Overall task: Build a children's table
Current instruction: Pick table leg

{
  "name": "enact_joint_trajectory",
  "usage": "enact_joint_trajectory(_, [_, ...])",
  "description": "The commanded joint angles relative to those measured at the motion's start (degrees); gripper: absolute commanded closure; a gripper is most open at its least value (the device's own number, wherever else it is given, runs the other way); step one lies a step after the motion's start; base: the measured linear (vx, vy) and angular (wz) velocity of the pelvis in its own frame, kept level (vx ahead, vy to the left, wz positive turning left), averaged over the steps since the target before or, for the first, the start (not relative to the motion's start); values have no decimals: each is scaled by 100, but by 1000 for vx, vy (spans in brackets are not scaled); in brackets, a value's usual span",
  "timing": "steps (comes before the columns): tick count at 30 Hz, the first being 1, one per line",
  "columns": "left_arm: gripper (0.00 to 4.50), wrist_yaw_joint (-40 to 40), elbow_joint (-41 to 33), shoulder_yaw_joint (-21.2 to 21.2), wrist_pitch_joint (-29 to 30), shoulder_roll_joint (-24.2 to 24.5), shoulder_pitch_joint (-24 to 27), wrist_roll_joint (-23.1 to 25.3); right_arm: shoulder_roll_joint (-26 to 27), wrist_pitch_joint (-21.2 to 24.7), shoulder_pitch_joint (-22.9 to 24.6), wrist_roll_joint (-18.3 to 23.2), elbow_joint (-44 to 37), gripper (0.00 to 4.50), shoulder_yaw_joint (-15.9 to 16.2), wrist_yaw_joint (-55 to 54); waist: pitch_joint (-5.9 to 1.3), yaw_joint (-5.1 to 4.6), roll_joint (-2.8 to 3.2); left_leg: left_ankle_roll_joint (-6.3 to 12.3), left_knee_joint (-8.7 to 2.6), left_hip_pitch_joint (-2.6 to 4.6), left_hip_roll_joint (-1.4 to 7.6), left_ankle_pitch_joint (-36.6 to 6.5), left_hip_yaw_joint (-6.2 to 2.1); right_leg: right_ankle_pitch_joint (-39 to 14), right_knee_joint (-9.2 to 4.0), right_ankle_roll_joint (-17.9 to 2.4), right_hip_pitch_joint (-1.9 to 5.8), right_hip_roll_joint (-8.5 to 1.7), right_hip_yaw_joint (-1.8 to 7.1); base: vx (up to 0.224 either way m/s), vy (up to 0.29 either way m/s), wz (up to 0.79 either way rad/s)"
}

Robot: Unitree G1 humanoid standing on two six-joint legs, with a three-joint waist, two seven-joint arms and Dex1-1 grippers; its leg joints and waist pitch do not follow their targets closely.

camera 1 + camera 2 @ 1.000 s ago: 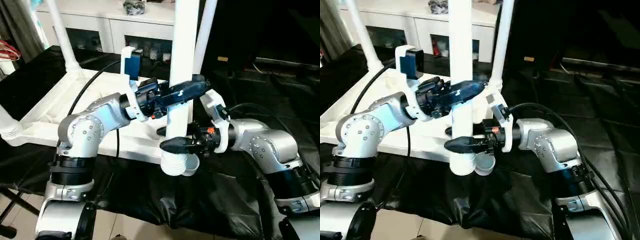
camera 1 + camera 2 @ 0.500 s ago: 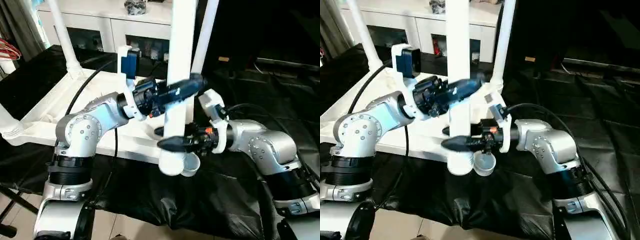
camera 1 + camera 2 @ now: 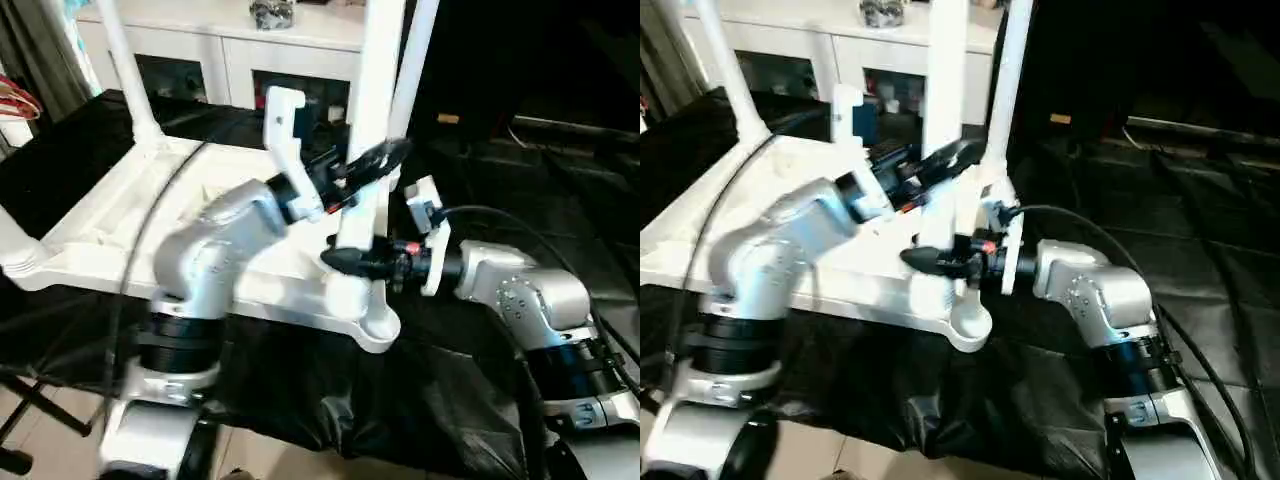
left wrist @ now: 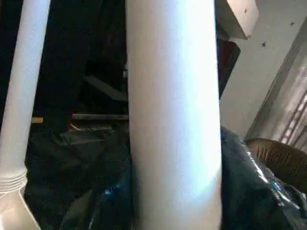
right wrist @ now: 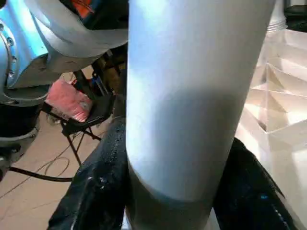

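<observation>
The children's table lies upside down: its white ribbed tabletop [image 3: 120, 205] rests on black cloth. Two white legs stand in the far corners, one on the left [image 3: 125, 70] and one on the right [image 3: 415, 55]. Another leg [image 3: 375, 90] is held upright at the near right corner. Its lower end sits just left of the round open socket [image 3: 970, 322]. My left gripper [image 3: 368, 165] is shut on this leg from the left, partway up. Lower down, my right gripper [image 3: 358, 262] is shut on it from the right. The leg [image 4: 172, 115] runs up the left wrist view, and the held leg [image 5: 192, 96] stands close in the right wrist view.
A white cabinet with glass doors [image 3: 230, 50] stands behind the table. Black cloth [image 3: 300, 400] hangs over the front edge and covers the area to the right. A leg base [image 3: 12, 250] stands at the near left corner. A folding stand holding something pink [image 5: 72, 100] is on the floor.
The held leg has come back: its lower end hung in front of the tabletop's edge and is now level with the corner socket. My left forearm has swung up and right.
</observation>
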Motion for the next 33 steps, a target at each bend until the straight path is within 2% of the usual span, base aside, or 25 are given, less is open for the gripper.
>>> enact_joint_trajectory(1, [254,257,73,76,-140,26,-19,249,59,-257,-102,3,-271,262,141,155,-456,12,-100,189,-330,41,211,-548,-99,-1499,-383,-793,339,-400,302,0,0,0])
enact_joint_trajectory(5, [265,122,-26,-68,-175,53,6,273,56,-474,-140,-186,-191,262,191,54,-444,20,-87,147,-341,58,227,-626,-105,-1631,-391,-769,322,-404,301,0,0,0])
enact_joint_trajectory(6, [265,113,-36,-97,-181,57,8,288,71,-462,-159,-201,-153,227,177,31,-439,14,-87,140,-345,58,227,-643,-105,-1639,-397,-766,322,-402,301,0,0,0])
enact_joint_trajectory(8, [266,18,-5,-203,-204,111,-10,337,98,-311,-285,-211,59,192,87,-140,-442,3,-93,130,-346,67,226,-660,-107,-1596,-387,-798,321,-400,301,0,0,0])
enact_joint_trajectory(11, [266,-66,23,-260,-235,144,-29,366,24,-308,-363,-302,163,183,130,-109,-437,4,-98,116,-344,69,222,-676,-101,-1607,-392,-776,324,-403,310,0,0,0])
enact_joint_trajectory(13, [266,-142,2,-288,-245,163,-27,333,-139,-179,-416,-419,215,154,293,-3,-445,10,-99,122,-342,63,226,-587,-106,-1457,-363,-825,335,-401,310,0,0,0])
enact_joint_trajectory(14, [266,-158,-2,-303,-264,169,-24,339,-175,-217,-412,-450,231,152,342,83,-446,11,-116,130,-340,66,227,-581,-103,-1434,-362,-829,332,-395,309,0,0,0])
enact_joint_trajectory(17, [266,-167,-14,-311,-275,174,-15,337,-204,-161,-413,-467,269,152,390,139,-448,18,-106,146,-335,56,228,-557,-102,-1366,-352,-851,338,-408,316,0,0,0])
enact_joint_trajectory(19, [266,-199,-38,-321,-317,162,11,350,-129,-33,-450,-401,391,152,318,93,-454,10,-154,186,-333,52,228,-503,-100,-1261,-335,-915,346,-406,315,0,0,0])
enact_joint_trajectory(20, [266,-201,-44,-320,-322,159,16,353,-109,-5,-465,-381,426,152,298,69,-450,13,-139,189,-334,59,233,-510,-101,-1298,-339,-933,335,-416,316,0,0,0])
enact_joint_trajectory(25, [266,-207,-60,-302,-337,147,36,347,-41,19,-539,-358,622,152,258,7,-440,10,-158,126,-338,64,235,-610,-99,-1508,-363,-873,329,-418,313,0,0,0])
enact_joint_trajectory(27, [266,-229,-76,-299,-327,148,41,329,40,67,-561,-263,688,152,147,-35,-439,6,-155,119,-340,67,234,-641,-99,-1565,-371,-862,325,-422,312,0,0,0])
enact_joint_trajectory(33, [266,-302,-72,-321,-332,168,27,326,73,97,-600,-239,734,152,61,-35,-449,10,-141,114,-339,69,236,-545,-99,-1328,-344,-901,331,-412,317,0,0,0])
